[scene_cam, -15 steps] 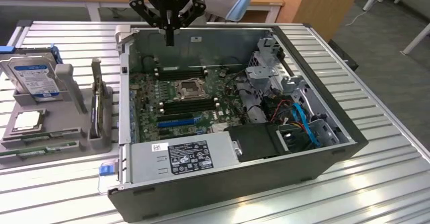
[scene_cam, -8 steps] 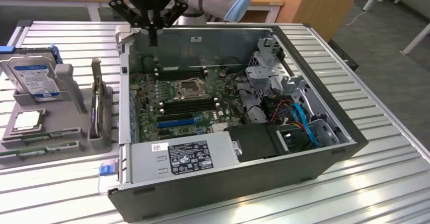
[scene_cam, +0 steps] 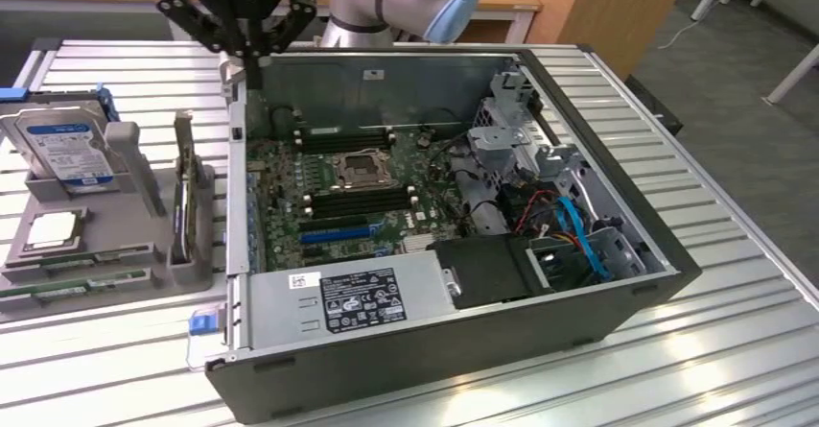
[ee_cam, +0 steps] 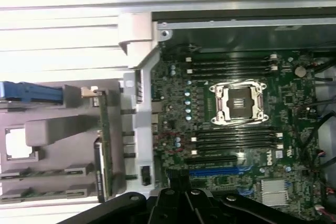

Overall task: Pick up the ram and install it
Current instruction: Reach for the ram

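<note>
Two green ram sticks [scene_cam: 80, 288] stand on their long edges in the front slots of a grey holder [scene_cam: 128, 158] at the exterior view's left; in the wrist view they are the ram sticks [ee_cam: 37, 192] beside the case. My gripper [scene_cam: 260, 59] hangs high over the rear left corner of the open computer case [scene_cam: 448, 350], shut with nothing between its fingers, well away from the ram. The wrist view has the gripper [ee_cam: 178, 178] above the motherboard's near edge. Black memory slots [scene_cam: 361, 200] flank the bare processor socket [scene_cam: 362, 168].
The grey holder also carries a blue-labelled hard drive [scene_cam: 64, 149], a square silver processor chip [scene_cam: 54, 230] and an upright card [scene_cam: 192, 206]. Inside the case sit a power supply [scene_cam: 345, 297], a drive cage [scene_cam: 512, 149] and blue cables [scene_cam: 576, 235]. A slatted metal table [scene_cam: 716, 331] surrounds everything.
</note>
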